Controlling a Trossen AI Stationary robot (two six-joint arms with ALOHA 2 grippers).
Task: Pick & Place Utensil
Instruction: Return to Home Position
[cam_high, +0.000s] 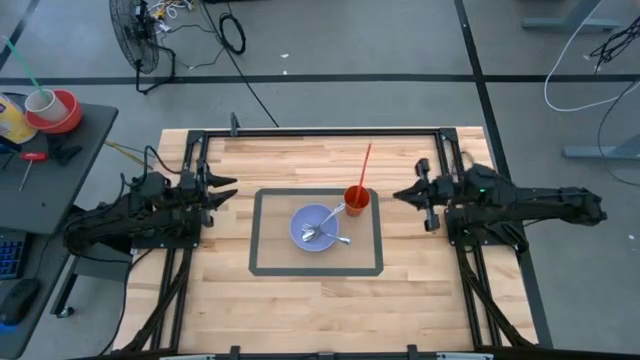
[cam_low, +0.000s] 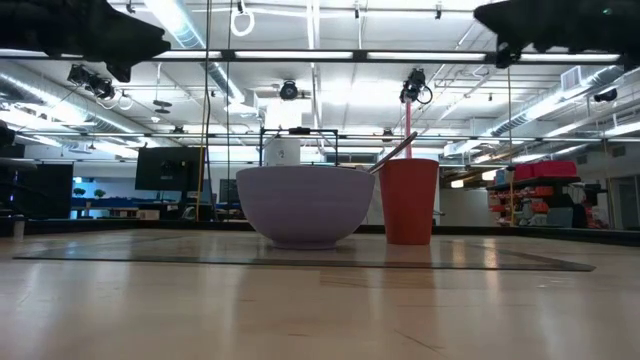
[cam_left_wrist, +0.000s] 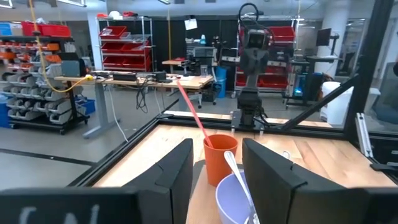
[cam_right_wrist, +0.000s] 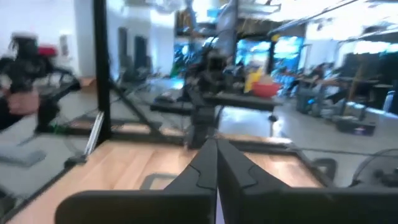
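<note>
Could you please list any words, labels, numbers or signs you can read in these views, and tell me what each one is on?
No text can be read with confidence.
The white sheet hanging in the room behind: print too small to read.
The yellow container at the high view's left edge: label too small to read.
Pale marks on the housing of the left gripper: too blurred to read.
The orange cup and purple bowl: no markings show.

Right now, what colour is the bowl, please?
The bowl is pale purple; clearest in the high view.
</note>
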